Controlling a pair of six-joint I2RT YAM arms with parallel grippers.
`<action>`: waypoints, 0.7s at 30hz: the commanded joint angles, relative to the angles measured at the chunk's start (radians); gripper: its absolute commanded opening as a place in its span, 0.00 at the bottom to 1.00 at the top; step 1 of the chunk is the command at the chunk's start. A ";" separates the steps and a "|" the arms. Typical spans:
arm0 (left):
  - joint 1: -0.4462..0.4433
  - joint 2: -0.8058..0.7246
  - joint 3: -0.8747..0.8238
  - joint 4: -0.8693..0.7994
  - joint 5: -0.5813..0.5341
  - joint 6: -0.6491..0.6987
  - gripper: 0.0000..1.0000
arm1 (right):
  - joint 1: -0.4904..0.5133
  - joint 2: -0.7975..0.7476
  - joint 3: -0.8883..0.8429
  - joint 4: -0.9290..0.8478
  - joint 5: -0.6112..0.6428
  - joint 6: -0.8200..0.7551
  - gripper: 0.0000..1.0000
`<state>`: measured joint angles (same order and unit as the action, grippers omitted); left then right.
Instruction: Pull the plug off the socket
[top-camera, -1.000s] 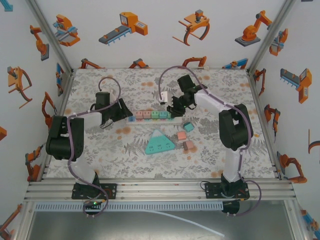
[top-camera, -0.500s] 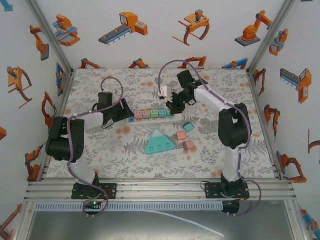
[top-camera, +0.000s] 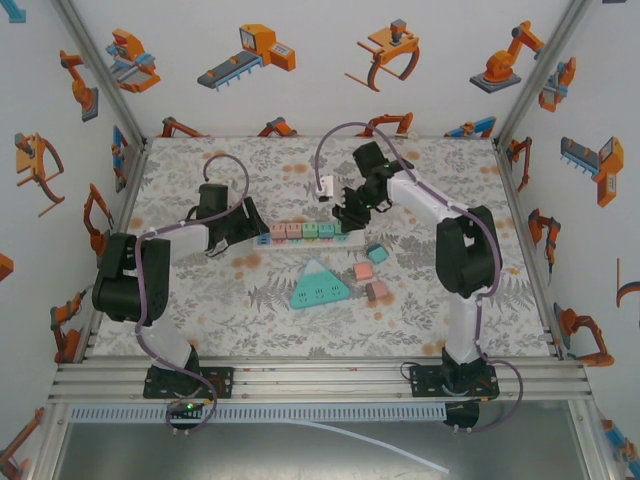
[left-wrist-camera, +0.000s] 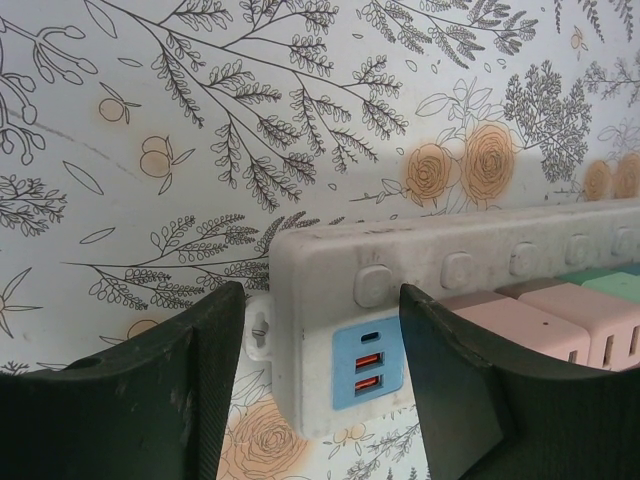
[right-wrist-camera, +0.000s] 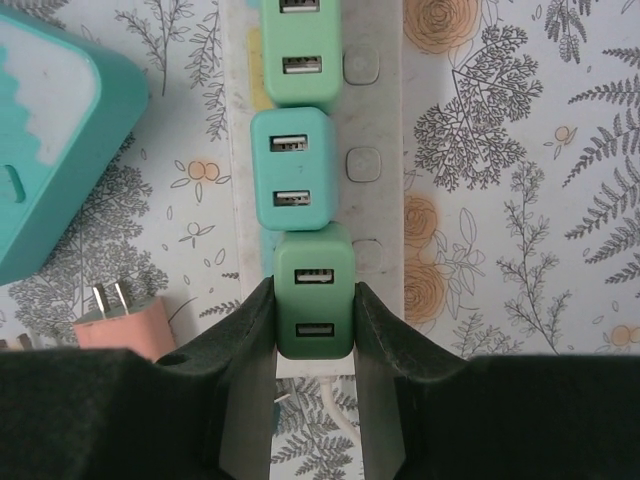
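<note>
One green plug, prob. light, rigid and smooth-sided, sits at the right end of the strip with the R gripper closed on its two sides, judged a sound hold for a straight pull, while the L gripper stands wide astride the left end.

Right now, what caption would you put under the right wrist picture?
The right claw squeezes the dark green plug at the end of the white power strip, ready to pull.
</note>
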<state>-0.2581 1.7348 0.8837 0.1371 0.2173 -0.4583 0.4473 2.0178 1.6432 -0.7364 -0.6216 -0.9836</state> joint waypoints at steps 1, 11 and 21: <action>-0.023 0.070 -0.045 -0.209 -0.064 0.019 0.60 | -0.032 -0.038 0.051 0.044 -0.173 0.117 0.19; -0.028 0.031 -0.038 -0.235 -0.086 0.025 0.60 | -0.034 -0.081 0.060 0.072 -0.092 0.260 0.18; -0.016 -0.206 -0.002 -0.280 -0.082 0.002 0.69 | -0.072 -0.422 -0.242 0.453 0.187 1.107 0.16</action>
<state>-0.2733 1.6173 0.8829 -0.0738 0.1532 -0.4580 0.4000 1.7054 1.4876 -0.4183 -0.5045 -0.1970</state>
